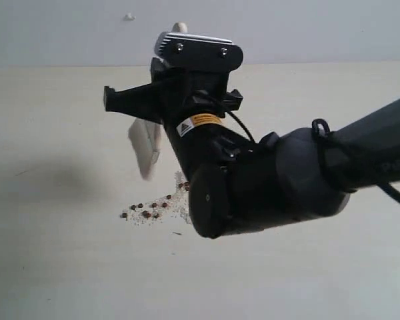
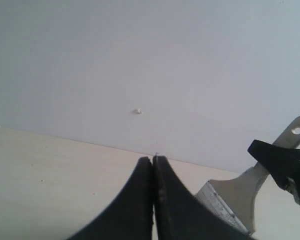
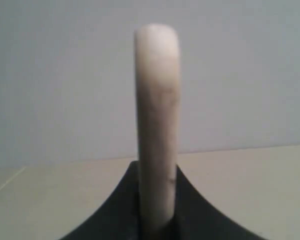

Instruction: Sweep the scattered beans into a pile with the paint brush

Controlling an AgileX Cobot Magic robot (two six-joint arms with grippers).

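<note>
Scatter is the main risk: the right gripper (image 3: 157,190) pinches the paint brush (image 1: 145,148) by its handle, bristles hanging at 12 o'clock of the beans (image 1: 150,208), which lie in a loose streak on the table (image 1: 53,267). A fast stroke could flick pellets toward 9 o'clock, and the handle could twist in the jaws under side load. The arm (image 1: 287,180) may hide beans at 3 o'clock. The left gripper (image 2: 153,172) is pressed together, empty, off to the side. Bare table lies open at 9 and 6 o'clock; its far edge meets the wall (image 1: 53,33) at 12 o'clock.
</note>
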